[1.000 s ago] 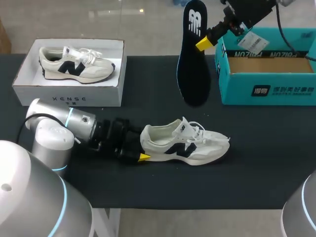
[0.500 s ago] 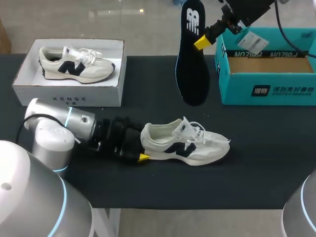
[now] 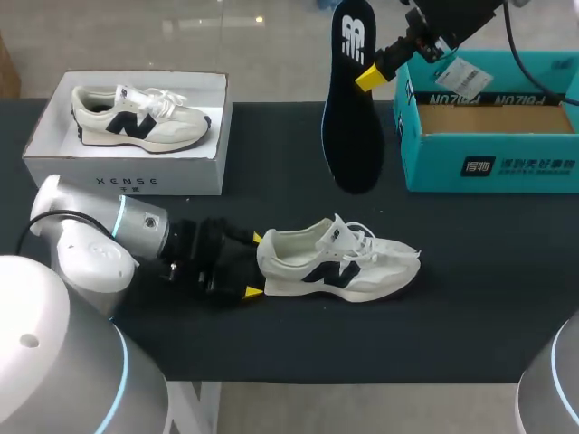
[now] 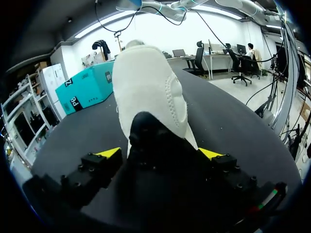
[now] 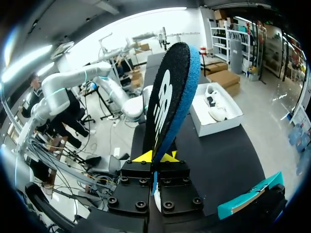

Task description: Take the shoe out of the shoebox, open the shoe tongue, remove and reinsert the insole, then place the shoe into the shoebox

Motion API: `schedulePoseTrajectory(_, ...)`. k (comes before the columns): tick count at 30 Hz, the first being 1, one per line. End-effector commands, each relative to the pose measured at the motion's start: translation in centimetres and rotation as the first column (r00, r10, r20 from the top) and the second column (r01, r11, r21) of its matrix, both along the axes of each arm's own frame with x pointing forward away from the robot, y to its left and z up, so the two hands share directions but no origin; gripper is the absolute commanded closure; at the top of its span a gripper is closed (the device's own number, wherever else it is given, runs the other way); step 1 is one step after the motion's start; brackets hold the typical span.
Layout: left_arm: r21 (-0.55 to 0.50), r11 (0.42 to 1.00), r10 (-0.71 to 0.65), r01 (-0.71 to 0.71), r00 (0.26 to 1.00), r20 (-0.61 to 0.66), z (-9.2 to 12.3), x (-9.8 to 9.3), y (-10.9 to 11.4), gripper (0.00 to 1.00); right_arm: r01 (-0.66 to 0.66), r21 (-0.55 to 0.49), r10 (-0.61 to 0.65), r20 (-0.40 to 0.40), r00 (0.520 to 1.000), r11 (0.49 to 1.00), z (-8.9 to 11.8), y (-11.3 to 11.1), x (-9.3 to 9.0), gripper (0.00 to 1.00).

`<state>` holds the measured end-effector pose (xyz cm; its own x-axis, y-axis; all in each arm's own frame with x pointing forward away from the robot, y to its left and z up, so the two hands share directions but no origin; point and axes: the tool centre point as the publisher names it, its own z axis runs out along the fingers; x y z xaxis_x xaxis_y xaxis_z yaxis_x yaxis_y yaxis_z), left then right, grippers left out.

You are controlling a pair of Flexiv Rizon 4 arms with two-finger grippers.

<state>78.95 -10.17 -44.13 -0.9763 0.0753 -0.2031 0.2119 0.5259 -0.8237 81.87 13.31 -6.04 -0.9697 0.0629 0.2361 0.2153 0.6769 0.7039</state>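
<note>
Matt cloth shoe (image 3: 339,267); dark foam insole (image 3: 351,99); cardboard shoebox (image 3: 493,167).

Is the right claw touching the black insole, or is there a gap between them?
Touching. The right wrist view shows the insole standing between the two yellow tips of the right claw, pinched from both sides.

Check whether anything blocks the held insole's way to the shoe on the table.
Nothing visible: only bare table lies between insole and shoe. The left gripper sits at the heel, clear of the opening.

The right gripper (image 5: 156,156) pinches the black insole (image 5: 165,102) upright, with a white box (image 5: 221,125) beyond it.
</note>
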Motion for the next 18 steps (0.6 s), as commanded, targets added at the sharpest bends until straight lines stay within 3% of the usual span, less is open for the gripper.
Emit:
schedulePoseTrajectory(1, 0.109, 0.994, 0.025, -0.029, 0.999, 0.035, 1.2, 0.1, 1.1, 0.00, -0.001, -0.001, 0.001, 0.000, 1.000, 1.000, 0.0, 0.0, 0.1, 1.00)
schedulePoseTrajectory(9, 0.336, 0.942, -0.020, -0.013, 0.995, 0.096, 4.5, 0.2, 3.3, 0.00, -0.001, -0.001, 0.001, 0.000, 1.000, 1.000, 0.0, 0.0, 0.1, 1.00)
schedulePoseTrajectory(18, 0.407, 0.912, 0.005, -0.041, 0.996, 0.090, 8.4, 0.1, 4.6, 0.00, -0.001, -0.001, 0.001, 0.000, 1.000, 1.000, 0.0, 0.0, 0.1, 1.00)
